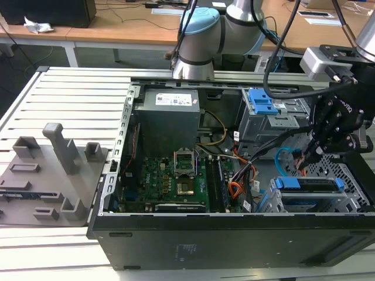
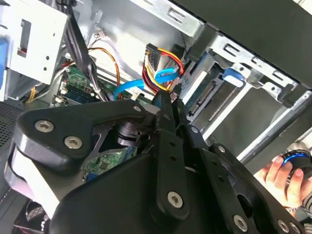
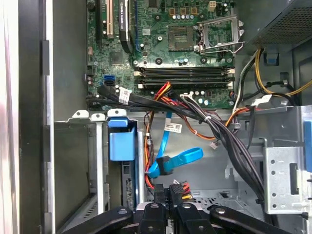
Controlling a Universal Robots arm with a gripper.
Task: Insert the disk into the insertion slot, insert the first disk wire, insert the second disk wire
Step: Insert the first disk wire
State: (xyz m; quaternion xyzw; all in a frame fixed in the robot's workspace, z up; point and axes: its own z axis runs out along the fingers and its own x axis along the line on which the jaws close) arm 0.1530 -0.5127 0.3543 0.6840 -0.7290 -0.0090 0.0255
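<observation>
Exterior view, computer case [image 1: 234, 240] nearest, the disk [image 1: 307, 184] in the insertion slot [image 1: 353, 196], exterior view's right, second wrist view, my hand [image 2: 169, 95] pinched narrow on the first disk wire [image 2: 163, 61], first wrist view, the second disk wire [image 3: 183, 157] looping beside it.

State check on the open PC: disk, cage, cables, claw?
Disk: seated in cage, blue caddy on.
Cage: holds the disk.
Power plug: in the claw by the disk's port end, looks unplugged.
Blue cable: looped, one end loose.
Claw: shut on power plug.
Case: side open.
</observation>
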